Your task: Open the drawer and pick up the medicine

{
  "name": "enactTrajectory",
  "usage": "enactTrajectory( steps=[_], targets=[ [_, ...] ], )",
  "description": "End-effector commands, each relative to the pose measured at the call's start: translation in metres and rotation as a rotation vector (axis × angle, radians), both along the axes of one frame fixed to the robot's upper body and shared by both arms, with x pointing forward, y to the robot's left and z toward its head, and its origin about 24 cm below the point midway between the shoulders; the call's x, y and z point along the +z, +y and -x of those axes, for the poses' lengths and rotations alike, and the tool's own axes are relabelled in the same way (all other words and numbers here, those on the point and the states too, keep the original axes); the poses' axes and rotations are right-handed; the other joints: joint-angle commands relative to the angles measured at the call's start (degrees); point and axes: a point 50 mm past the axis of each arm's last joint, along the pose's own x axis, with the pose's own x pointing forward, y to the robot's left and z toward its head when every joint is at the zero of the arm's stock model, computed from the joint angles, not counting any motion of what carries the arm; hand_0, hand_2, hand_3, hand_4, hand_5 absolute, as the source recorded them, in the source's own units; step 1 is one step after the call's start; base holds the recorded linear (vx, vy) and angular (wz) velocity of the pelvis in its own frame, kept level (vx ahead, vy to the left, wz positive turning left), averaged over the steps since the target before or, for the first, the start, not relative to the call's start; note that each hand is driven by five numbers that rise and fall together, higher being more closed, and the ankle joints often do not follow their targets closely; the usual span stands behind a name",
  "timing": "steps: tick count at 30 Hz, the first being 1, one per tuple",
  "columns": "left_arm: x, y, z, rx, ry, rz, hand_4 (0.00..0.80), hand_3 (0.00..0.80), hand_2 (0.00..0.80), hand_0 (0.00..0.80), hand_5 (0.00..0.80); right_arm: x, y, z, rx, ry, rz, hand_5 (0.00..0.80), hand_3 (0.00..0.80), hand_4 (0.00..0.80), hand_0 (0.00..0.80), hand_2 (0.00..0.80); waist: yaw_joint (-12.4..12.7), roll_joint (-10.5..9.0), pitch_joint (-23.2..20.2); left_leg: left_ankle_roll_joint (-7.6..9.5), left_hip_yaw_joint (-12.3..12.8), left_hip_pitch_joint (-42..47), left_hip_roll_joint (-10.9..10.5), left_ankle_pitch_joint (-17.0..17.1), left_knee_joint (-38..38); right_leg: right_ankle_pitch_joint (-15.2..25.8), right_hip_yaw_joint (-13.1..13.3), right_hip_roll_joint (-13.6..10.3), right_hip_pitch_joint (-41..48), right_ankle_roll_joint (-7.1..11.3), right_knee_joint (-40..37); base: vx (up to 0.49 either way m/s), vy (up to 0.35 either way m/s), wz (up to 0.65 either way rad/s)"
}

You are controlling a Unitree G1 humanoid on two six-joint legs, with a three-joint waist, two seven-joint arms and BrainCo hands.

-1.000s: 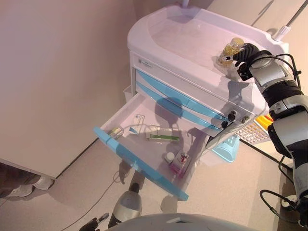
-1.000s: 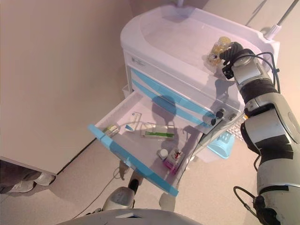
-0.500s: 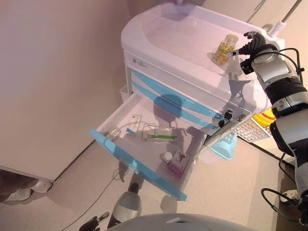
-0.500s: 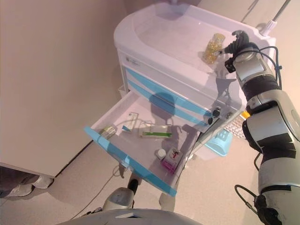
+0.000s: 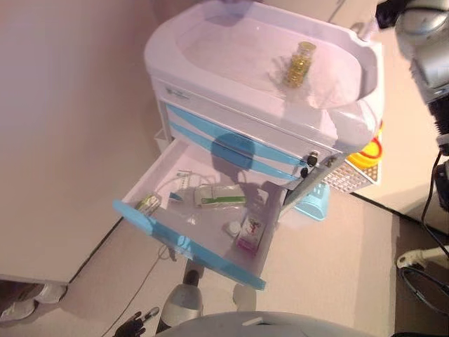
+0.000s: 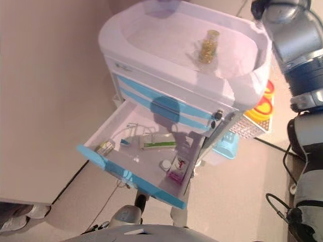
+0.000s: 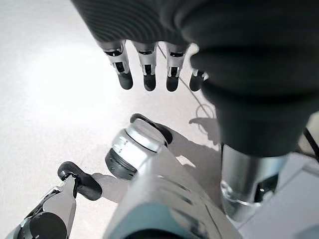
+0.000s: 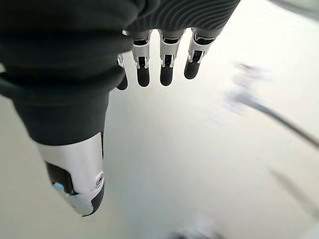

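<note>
The white cart (image 5: 231,42) has its lowest drawer (image 5: 189,246), with a blue front, pulled open. In the drawer lie a green and white box (image 5: 219,196), a pink box (image 5: 249,233), a small white bottle (image 5: 232,227) and a small vial (image 5: 148,203). A clear bottle of yellow capsules (image 5: 299,63) stands upright on the cart top. My right hand (image 6: 257,7) is raised past the cart's far right corner, apart from the bottle; its fingers (image 8: 167,69) are straight and empty. My left hand (image 5: 137,324) hangs low beside me, with its fingers (image 7: 149,74) straight and empty.
A yellow bin (image 5: 365,151), a white grid tray (image 5: 347,179) and a light blue basket (image 5: 312,203) sit at the right side of the cart. A wall runs along the left. A person's shoes (image 5: 28,302) show at lower left.
My right hand has let go of the capsule bottle and lifted away up and to the right. The bottle now stands alone on the cart top. The camera has also shifted.
</note>
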Motion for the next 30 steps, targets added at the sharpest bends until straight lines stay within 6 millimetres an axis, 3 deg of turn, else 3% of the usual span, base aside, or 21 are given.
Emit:
enactTrajectory(
  steps=[1,5,8,12,13,17,20,24,30],
  targets=[
    [0.003,0.007,0.004,-0.074,-0.02,-0.029,0.0,0.0,0.0,0.0,0.0,0.017,0.021,0.041,0.075,-0.199,0.179,0.0,0.0,0.0,0.0,0.0,-0.6,0.64,-4.8,0.43,-0.6,2.9,2.2,-6.0,1.9,7.5,0.2,-5.1,-5.8,2.72,3.0,-0.05,-0.037,-0.31],
    [0.008,0.011,-0.013,-0.106,-0.072,-0.058,0.0,0.0,0.0,0.0,0.0,-0.006,0.049,0.071,0.322,-0.17,0.359,0.0,0.0,0.0,0.0,0.0,-2.8,1.14,-6.0,0.19,1.2,3.2,2.5,-5.8,0.8,7.6,1.7,-4.7,-6.4,2.8,2.3,-0.049,-0.058,-0.26],
    [0.014,0.014,-0.029,-0.17,-0.121,-0.09,0.0,0.0,0.0,0.0,0.0,-0.037,0.069,0.087,0.532,-0.06,0.51,0.0,0.0,0.0,0.0,0.0,-4.2,1.58,-6.4,0.11,2.5,3.4,2.6,-6.0,0.7,7.7,2.8,-4.4,-6.8,2.78,2.0,-0.045,-0.054,-0.26],
    [0.021,0.015,-0.05,-0.246,-0.167,-0.124,0.0,0.0,0.0,0.0,0.0,-0.079,0.09,0.102,0.822,0.111,0.676,0.0,0.0,0.0,0.0,0.0,-5.7,2.19,-6.6,0.09,3.9,3.8,2.9,-6.3,0.8,7.8,4.1,-4.3,-7.2,2.65,2.2,-0.027,-0.025,-0.23],
    [0.024,0.015,-0.059,-0.282,-0.178,-0.142,0.0,0.0,0.0,0.0,0.0,-0.1,0.1,0.11,0.966,0.221,0.738,0.0,0.0,0.0,0.0,0.0,-6.6,2.58,-6.6,0.01,4.5,4.1,3.0,-6.5,0.8,7.8,4.6,-4.3,-7.4,2.68,2.1,-0.012,-0.011,-0.25],
    [0.03,0.017,-0.076,-0.372,-0.197,-0.187,0.0,0.0,0.0,0.0,0.0,-0.139,0.109,0.12,1.217,0.448,0.788,0.0,0.0,0.0,0.0,0.0,-8.3,3.04,-6.4,-0.17,5.8,4.6,3.3,-6.6,1.0,8.0,6.0,-4.2,-7.8,2.7,2.3,-0.018,-0.009,-0.27],
    [0.032,0.013,-0.087,-0.447,-0.217,-0.208,0.0,0.0,0.0,0.0,0.0,-0.165,0.113,0.119,1.315,0.59,0.752,0.0,0.0,0.0,0.0,0.0,-9.5,3.3,-5.9,-0.27,6.5,4.6,3.4,-6.8,1.3,8.0,7.1,-4.0,-8.2,2.62,2.5,-0.03,0.0,-0.08],
    [0.032,0.003,-0.096,-0.544,-0.246,-0.224,0.0,0.0,0.0,0.0,0.0,-0.195,0.118,0.109,1.312,0.699,0.699,0.0,0.0,0.0,0.0,0.0,-10.4,3.59,-5.2,-0.36,7.0,4.5,3.4,-6.7,1.2,8.3,8.0,-3.9,-8.7,2.68,2.3,-0.032,-0.004,-0.13],
    [0.031,-0.004,-0.098,-0.66,-0.234,-0.235,0.0,0.0,0.0,0.0,0.0,-0.224,0.114,0.097,1.282,0.819,0.625,0.0,0.0,0.0,0.0,0.0,-11.0,3.99,-4.6,-0.37,7.5,4.3,3.5,-6.7,1.6,8.3,8.3,-3.9,-9.2,2.75,2.4,-0.006,-0.001,-0.04]
  ],
)
